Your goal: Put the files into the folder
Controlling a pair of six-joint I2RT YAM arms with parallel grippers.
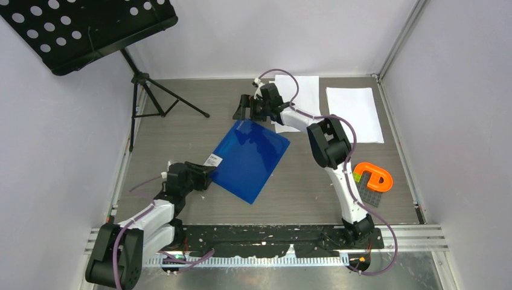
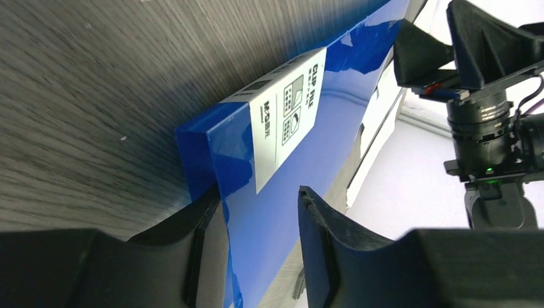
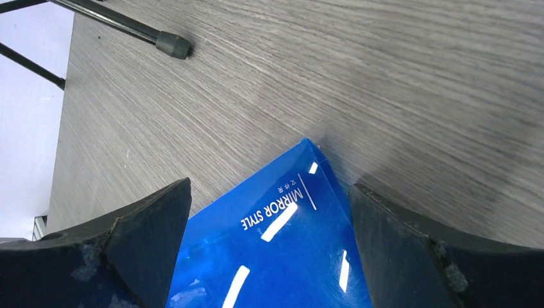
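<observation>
The blue folder (image 1: 250,158) lies closed and slanted in the middle of the table, with its white label (image 1: 212,161) at the near-left corner. My left gripper (image 1: 206,175) is closing on that corner. In the left wrist view the folder's edge (image 2: 289,212) passes between the fingers; the left finger (image 2: 208,224) touches it and the right one stands apart. My right gripper (image 1: 243,111) is open wide at the folder's far corner (image 3: 289,256), with a finger on either side of it. Two white files (image 1: 356,113) (image 1: 304,90) lie flat at the back right, apart from the folder.
A black music stand (image 1: 90,30) on a tripod (image 1: 160,99) stands at the back left; one tripod foot (image 3: 173,43) is beyond the right gripper. An orange ring on a grey brick plate (image 1: 374,178) sits at the right edge. Walls enclose the table.
</observation>
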